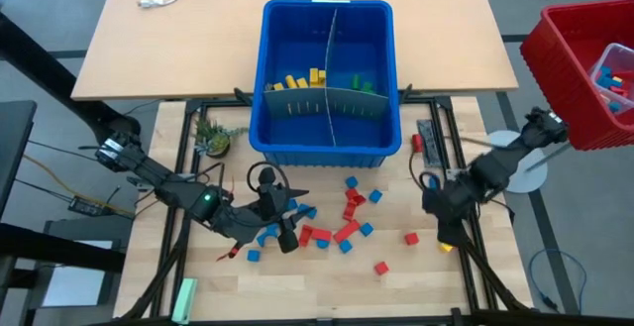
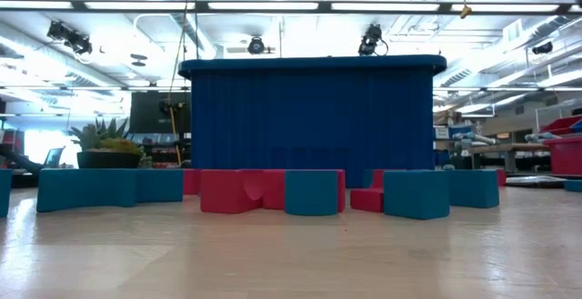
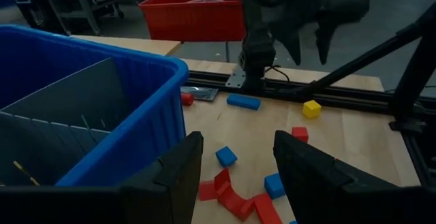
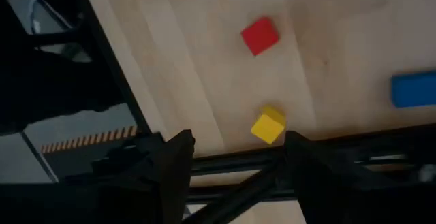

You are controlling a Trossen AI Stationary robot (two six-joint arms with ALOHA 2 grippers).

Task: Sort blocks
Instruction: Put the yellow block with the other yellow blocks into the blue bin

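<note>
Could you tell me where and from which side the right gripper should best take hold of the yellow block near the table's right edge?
Probably from straight above: the yellow block lies alone, close beside the black frame rail. The open right gripper hangs over it; close on its flat sides.

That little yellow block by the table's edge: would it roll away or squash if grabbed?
The yellow block looks boxy and flat-faced, so it probably slides rather than rolls. Its crisp edges suggest stiff plastic, unlikely to squash. Being small, it is likely light and easily nudged.

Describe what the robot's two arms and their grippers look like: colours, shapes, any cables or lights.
Both arms are dark, slim, jointed links. The left arm shows a small green light, with black cables looping near the left gripper. The right gripper has two flat, black, wedge-shaped fingers.
</note>
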